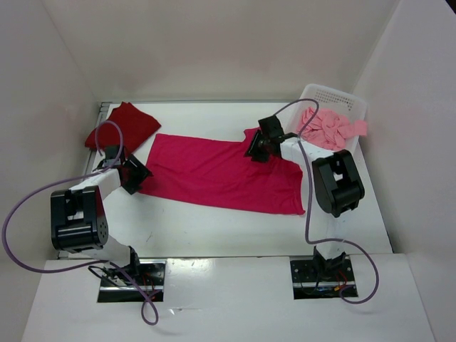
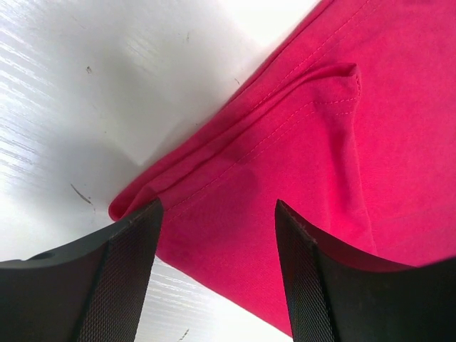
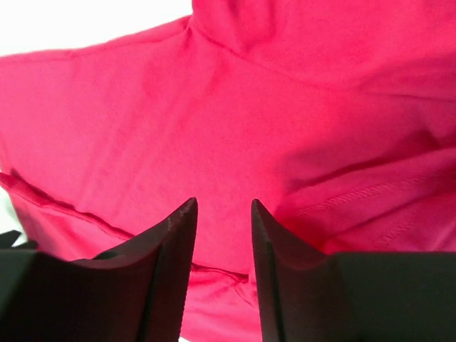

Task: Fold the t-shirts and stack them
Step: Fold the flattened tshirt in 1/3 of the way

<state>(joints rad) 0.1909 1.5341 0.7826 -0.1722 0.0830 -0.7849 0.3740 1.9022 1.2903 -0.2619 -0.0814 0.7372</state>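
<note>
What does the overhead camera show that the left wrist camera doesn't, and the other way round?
Only the overhead view: the dark red shirt at far left, the salmon shirt in the white basket, and the right gripper. Only the left wrist view: stitching along the edge of the crimson shirt. Both: that shirt, the white table and the open left gripper.

Three t-shirts [image 1: 221,174], one basket [image 1: 333,92], two pincers [image 1: 140,179] [image 1: 254,151].

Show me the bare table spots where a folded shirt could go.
Bare table runs along the near side, between the crimson shirt and the near edge. A smaller strip lies beyond that shirt, between the dark red shirt and the basket. The middle is crowded: the spread shirt fills it.
</note>
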